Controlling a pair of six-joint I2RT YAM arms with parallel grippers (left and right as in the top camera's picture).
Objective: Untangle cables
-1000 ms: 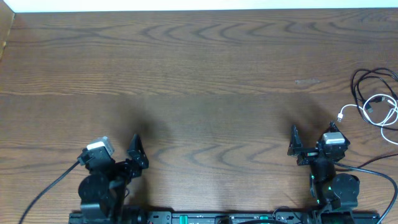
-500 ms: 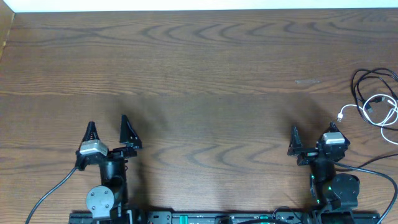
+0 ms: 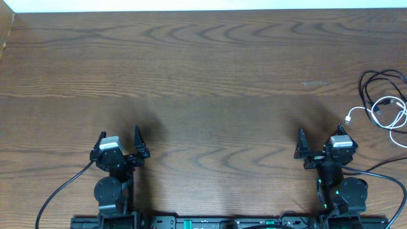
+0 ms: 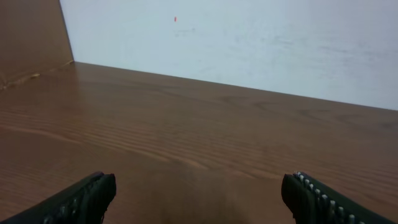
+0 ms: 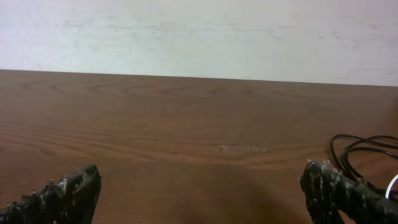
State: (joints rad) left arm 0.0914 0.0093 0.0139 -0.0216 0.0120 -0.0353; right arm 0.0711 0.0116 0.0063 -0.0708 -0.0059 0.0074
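A thin black cable [image 3: 375,79] and a thin white cable [image 3: 389,109] lie looped together at the table's far right edge, partly cut off by the frame. The black loop also shows at the right of the right wrist view [image 5: 364,149]. My right gripper [image 3: 319,141] is open and empty near the front edge, left of and in front of the cables. My left gripper [image 3: 119,140] is open and empty at the front left, far from the cables. The left wrist view shows only bare table between its fingers [image 4: 198,194].
The wooden table [image 3: 203,83] stretches wide between the arms. A pale scuff mark [image 3: 314,83] lies right of centre. A white wall borders the far edge [image 3: 203,5]. A brown panel stands at the far left [image 4: 31,37]. Thick arm wires trail at the front corners.
My left arm turned slightly, still roughly facing the far edge, and its open gripper settled near the front left. The right arm and the cables have not moved.
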